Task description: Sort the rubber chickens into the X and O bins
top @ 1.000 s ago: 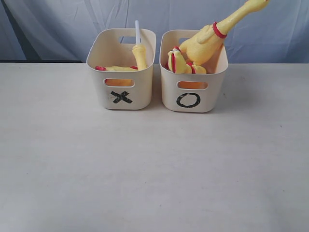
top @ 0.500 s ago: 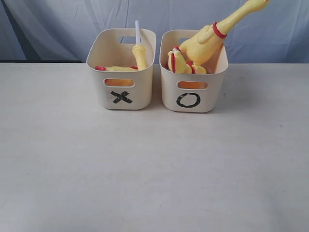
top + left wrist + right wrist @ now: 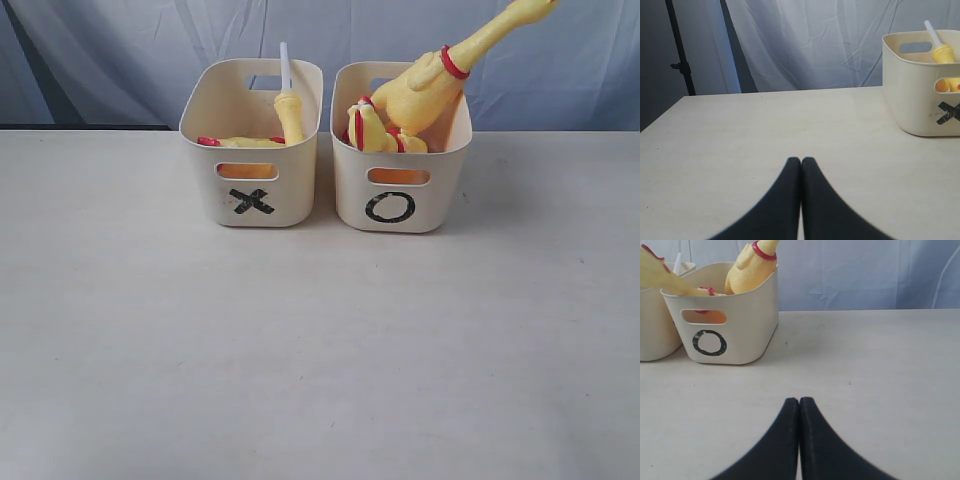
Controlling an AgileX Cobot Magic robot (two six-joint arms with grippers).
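Two cream bins stand side by side at the back of the table. The X bin (image 3: 252, 175) holds a yellow rubber chicken (image 3: 289, 115) with a white tube sticking up, and another lying low (image 3: 240, 142). Out of the O bin (image 3: 398, 190) leans a large rubber chicken (image 3: 430, 85) with its neck up to the right, beside a smaller one (image 3: 368, 128). My left gripper (image 3: 801, 160) is shut and empty above bare table, with the X bin (image 3: 920, 95) off to one side. My right gripper (image 3: 799, 400) is likewise shut and empty, the O bin (image 3: 725, 325) well ahead. Neither arm shows in the exterior view.
A pale table (image 3: 300, 350) spreads in front of the bins. A white curtain (image 3: 120, 50) hangs behind it. A dark stand pole (image 3: 680, 50) rises beyond the table's far edge in the left wrist view.
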